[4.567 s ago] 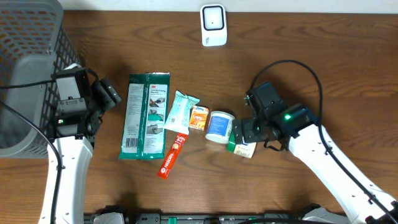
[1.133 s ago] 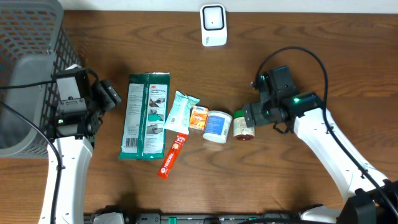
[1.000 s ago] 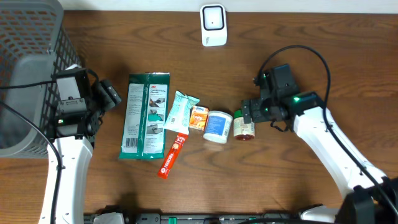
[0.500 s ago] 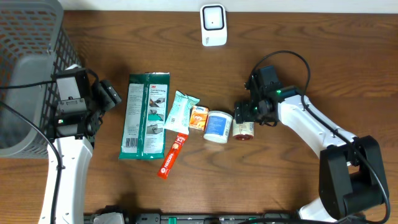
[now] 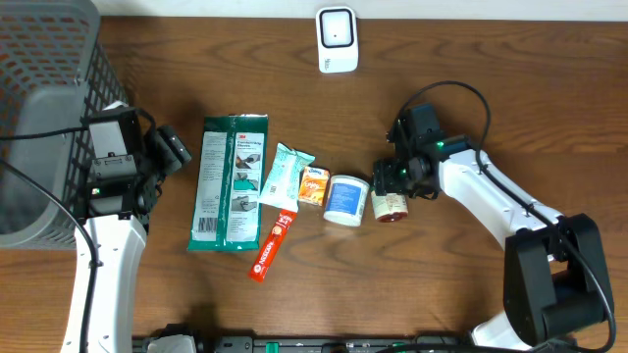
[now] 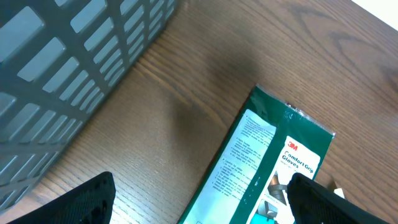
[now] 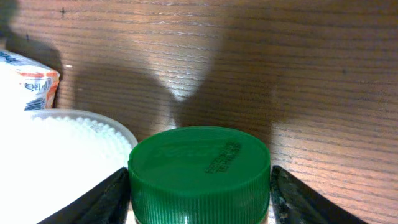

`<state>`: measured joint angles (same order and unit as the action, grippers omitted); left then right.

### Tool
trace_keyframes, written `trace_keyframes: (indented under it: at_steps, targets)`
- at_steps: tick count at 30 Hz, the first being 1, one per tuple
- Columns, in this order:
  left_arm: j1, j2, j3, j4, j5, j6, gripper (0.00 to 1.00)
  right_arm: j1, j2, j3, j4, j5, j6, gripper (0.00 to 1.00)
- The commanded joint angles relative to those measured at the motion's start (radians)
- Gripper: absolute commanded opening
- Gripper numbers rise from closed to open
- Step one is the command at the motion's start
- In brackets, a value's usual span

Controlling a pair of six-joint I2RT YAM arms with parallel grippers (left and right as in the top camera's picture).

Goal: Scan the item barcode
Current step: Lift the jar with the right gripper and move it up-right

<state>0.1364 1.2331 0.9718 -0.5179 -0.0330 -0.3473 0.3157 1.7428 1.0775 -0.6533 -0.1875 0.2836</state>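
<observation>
Where the wooden desk [image 5: 510, 69] meets its left edge, we see the biggest thing on it, a grey mesh basket [image 5: 39, 59]. Near the basket hangs the left tool [image 6: 202, 199], its fingers spread wide with nothing between them, above bare desk just left of a green 3M glove pack [image 5: 231, 181]. That pack lies flat at the left end of a row of goods across the middle of the desk. Just right of it we find a pale tissue pack [image 5: 285, 175] with a red tube [image 5: 272, 246] below it, then a small orange box [image 5: 314, 185] and a white tub [image 5: 346, 200]. Well apart, at the far edge, stands the white barcode scanner [image 5: 337, 39]. The bottle [image 5: 390, 207] sits just right of the tub. The right tool [image 7: 199, 193] straddles its green cap [image 7: 199, 165], one finger close against each side. We cannot tell whether they press it.
</observation>
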Motion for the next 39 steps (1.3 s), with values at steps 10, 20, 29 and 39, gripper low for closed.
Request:
trace_keyframes:
  at_steps: [10, 20, 29, 39]
  targets:
    - [0.003, -0.010, 0.027, -0.002, -0.012, -0.006, 0.88, -0.011, 0.019, -0.016, 0.066, 0.033, -0.008, 0.82]
    - [0.003, -0.010, 0.027, -0.002, -0.012, -0.006, 0.88, -0.007, 0.031, -0.060, 0.034, 0.029, 0.160, 0.90]
    - [0.003, -0.010, 0.027, -0.002, -0.012, -0.006, 0.88, -0.008, 0.030, -0.056, 0.044, 0.017, 0.202, 0.76]
    - [0.003, -0.010, 0.027, -0.002, -0.012, -0.006, 0.88, -0.035, -0.101, 0.016, -0.017, 0.019, 0.151, 0.54]
